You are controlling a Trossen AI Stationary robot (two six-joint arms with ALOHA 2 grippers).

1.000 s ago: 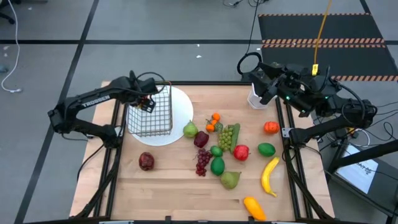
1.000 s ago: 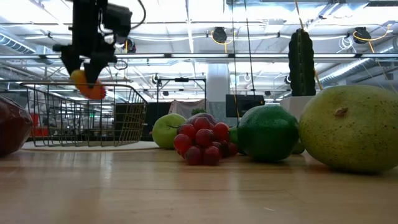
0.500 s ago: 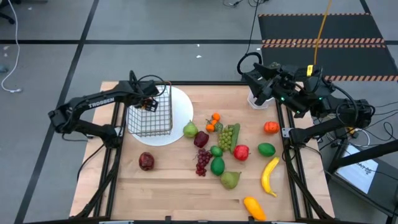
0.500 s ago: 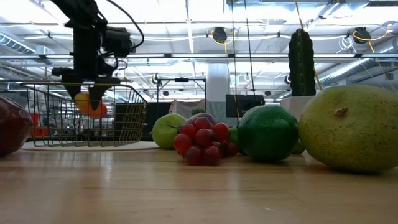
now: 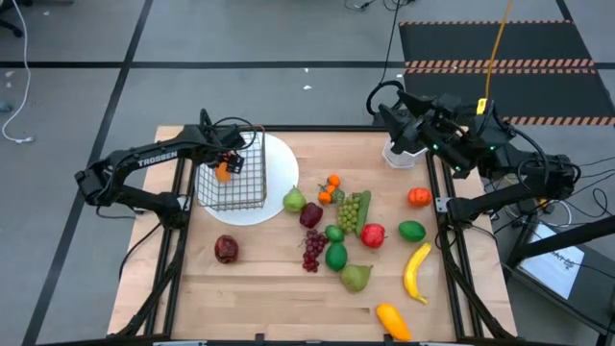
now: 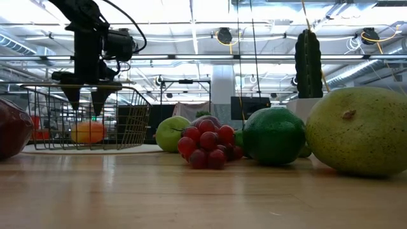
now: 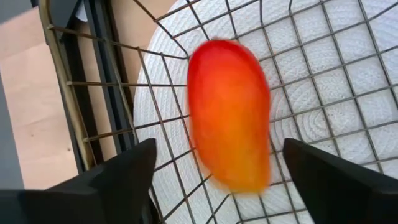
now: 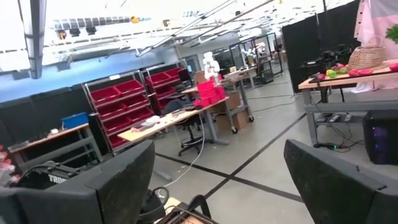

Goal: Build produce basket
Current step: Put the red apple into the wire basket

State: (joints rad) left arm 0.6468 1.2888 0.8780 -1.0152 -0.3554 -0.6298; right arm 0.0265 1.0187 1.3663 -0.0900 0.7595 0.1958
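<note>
Left gripper (image 6: 84,102) open above the basket (image 5: 233,183), nothing between the fingers; orange fruit (image 6: 88,132) lying loose inside on the mesh floor. Right gripper (image 5: 404,130) open, empty, raised near the cactus pot (image 5: 399,152). Risk: catching the wire rim while lifting away, tipping the basket off the plate (image 5: 279,178). Other produce (image 5: 351,226) waiting on the table (image 5: 269,279).
</note>
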